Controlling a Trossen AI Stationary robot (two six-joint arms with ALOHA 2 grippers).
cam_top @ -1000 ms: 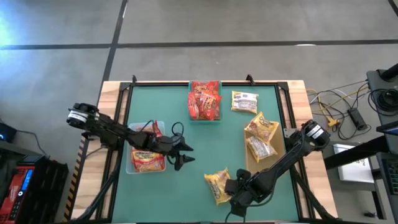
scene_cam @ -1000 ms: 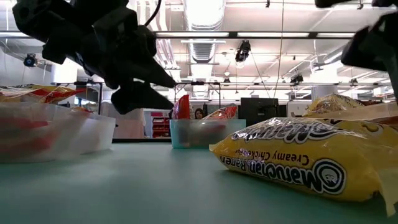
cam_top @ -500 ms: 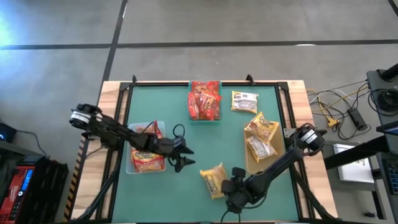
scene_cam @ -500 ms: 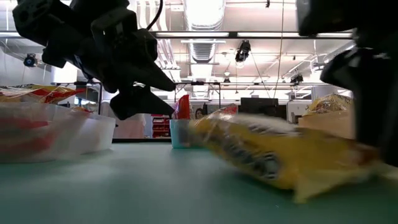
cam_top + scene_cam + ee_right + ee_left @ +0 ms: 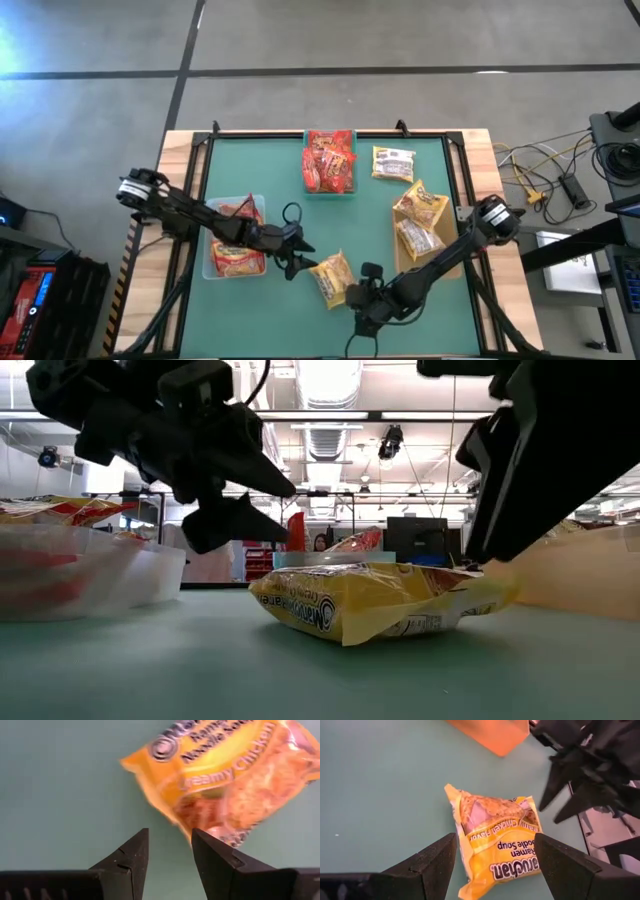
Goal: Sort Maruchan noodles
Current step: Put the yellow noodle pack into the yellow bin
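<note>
A yellow Maruchan noodle packet (image 5: pixel 330 277) lies flat on the green mat in the near middle of the table. My right gripper (image 5: pixel 360 285) stands at its right end, slanting down, open with nothing between the fingers (image 5: pixel 170 832). My left gripper (image 5: pixel 297 258) hovers open just left of the packet and clear of it. In the left wrist view the packet (image 5: pixel 495 840) shows beyond and between its two fingers. More packets lie in the bins. My right gripper meets the yellow packet's edge (image 5: pixel 187 827) with the tip of one finger (image 5: pixel 197 836), coming slanting down from the table's near right. Nothing is pinched between the fingers. The packet lies flat on the mat.
A teal bin (image 5: pixel 329 188) with red packets stands at the far middle. A clear bin (image 5: pixel 212 262) at the left holds red-orange packets. A tan bin (image 5: pixel 403 262) at the right holds yellow ones. One loose yellow packet (image 5: pixel 393 163) lies at the far right.
My right gripper has moved toward the table's left and slightly toward its far edge, rolling as it went. The yellow packet slid ahead of it across the mat, tipped up briefly, turned about and now lies flat close to my left gripper.
</note>
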